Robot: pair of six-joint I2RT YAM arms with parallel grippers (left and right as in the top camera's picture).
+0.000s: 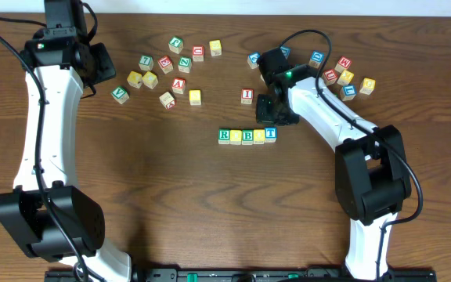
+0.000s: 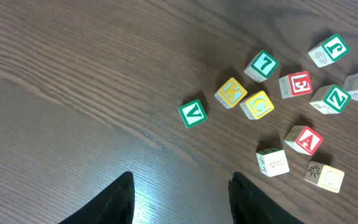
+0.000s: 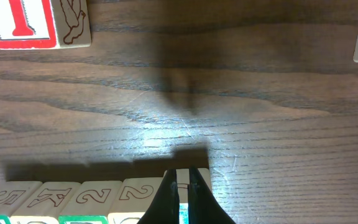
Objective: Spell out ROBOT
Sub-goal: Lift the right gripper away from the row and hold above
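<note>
Row of five small wooden alphabet cubes [image 1: 241, 136] lay near table centre, at 6 o'clock of the red-lettered I cube [image 1: 247, 95]. Order, 9 to 3 o'clock: green-lettered R cube [image 1: 224, 135], yellow-faced cube [image 1: 236, 136], green-lettered B cube [image 1: 247, 136], second yellow-faced cube [image 1: 259, 136], blue-lettered T cube [image 1: 271, 133]. Status: word looked complete; T sat slightly toward 12 o'clock, perhaps wanting a nudge. Right gripper [image 3: 183, 177]: fingers pressed together, empty, above the T end. Left gripper [image 2: 179, 186]: fingers apart, empty, over loose cubes [image 2: 231, 92].

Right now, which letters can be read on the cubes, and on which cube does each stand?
"R": first row cube
"B": middle row cube
"T": last row cube
"V": green V cube
"K": yellow K cube
"E": red E cube
"Z": green Z cube
"A": red A cube
"I": red I cube
"C": yellow C cube
"J": green J cube
Others: some too small or blurred.
</note>
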